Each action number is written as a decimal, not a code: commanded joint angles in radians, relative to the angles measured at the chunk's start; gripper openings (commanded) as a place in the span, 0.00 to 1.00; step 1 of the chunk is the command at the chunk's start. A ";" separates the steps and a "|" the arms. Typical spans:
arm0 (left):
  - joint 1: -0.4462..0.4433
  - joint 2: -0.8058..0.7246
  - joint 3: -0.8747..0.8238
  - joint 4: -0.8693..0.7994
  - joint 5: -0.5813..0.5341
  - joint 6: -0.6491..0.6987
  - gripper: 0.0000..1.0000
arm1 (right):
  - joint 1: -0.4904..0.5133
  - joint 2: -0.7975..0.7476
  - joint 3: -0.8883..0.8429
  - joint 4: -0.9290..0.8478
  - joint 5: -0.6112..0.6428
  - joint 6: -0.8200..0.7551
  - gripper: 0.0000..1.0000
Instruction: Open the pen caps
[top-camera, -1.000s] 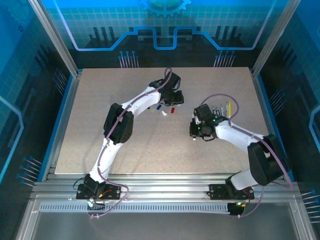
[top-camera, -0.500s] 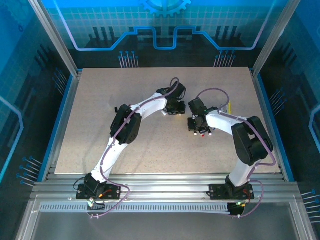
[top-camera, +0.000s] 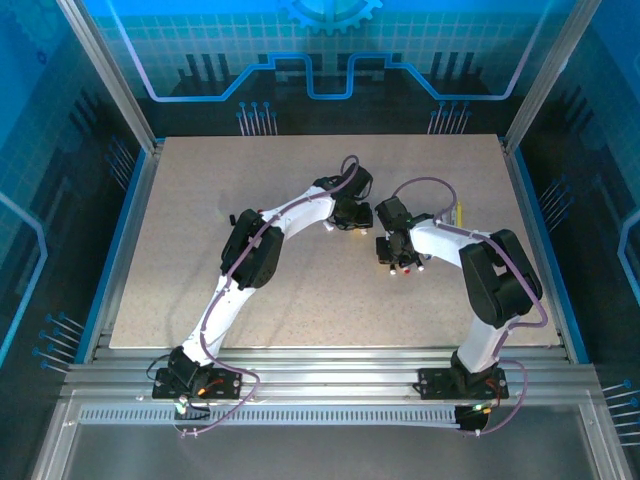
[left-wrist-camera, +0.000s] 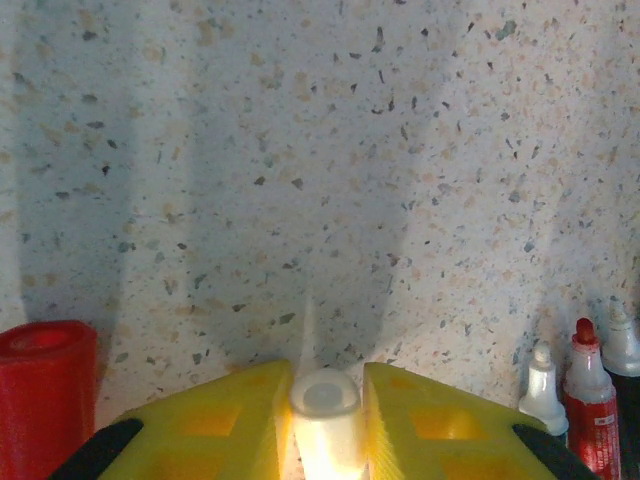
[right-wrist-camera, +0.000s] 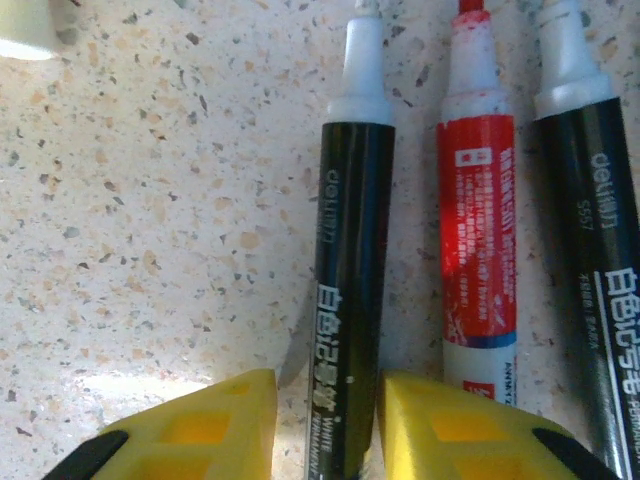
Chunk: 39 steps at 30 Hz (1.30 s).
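Table: speckled stone top. Both arms work near its middle, the left arm reaching far forward and the right arm folded back toward it.

Left gripper: its yellow fingers are opening around a white cap, lying on its side on the table. I read this as letting go.

Right gripper: its fingers straddle the barrel of a black pen lying flat. One finger looks to be touching and the other shows a sliver of shadow, so I cannot tell whether it is clamped.

Pens: the black pen, a red pen and a second black pen lie side by side, close together, all three with bare tips. A yellow pen lies further right. It is too small to tell whether it is capped.

Caps: a red cap lies on its side just beside the left fingers. A loose white cap lies apart from the pen row.

Progress (judgement): at least three pens are already opened and their caps set aside. The white cap is already down on the table, and the yellow pen and any others near it may still need opening.
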<state>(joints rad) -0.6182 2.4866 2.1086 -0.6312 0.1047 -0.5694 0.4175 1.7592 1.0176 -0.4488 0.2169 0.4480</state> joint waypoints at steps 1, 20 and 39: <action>-0.005 0.014 0.009 -0.046 -0.011 0.016 0.27 | -0.012 0.001 0.016 -0.031 0.029 0.012 0.33; -0.008 -0.146 0.017 -0.122 -0.108 0.069 0.29 | -0.010 -0.189 0.014 -0.099 0.030 0.011 0.33; -0.021 -0.950 -0.918 0.601 -0.492 0.331 0.83 | 0.092 -0.565 -0.082 -0.027 -0.002 -0.058 1.00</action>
<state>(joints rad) -0.6373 1.6108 1.3022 -0.2840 -0.2359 -0.3408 0.4801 1.2186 0.9665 -0.5358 0.2199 0.3977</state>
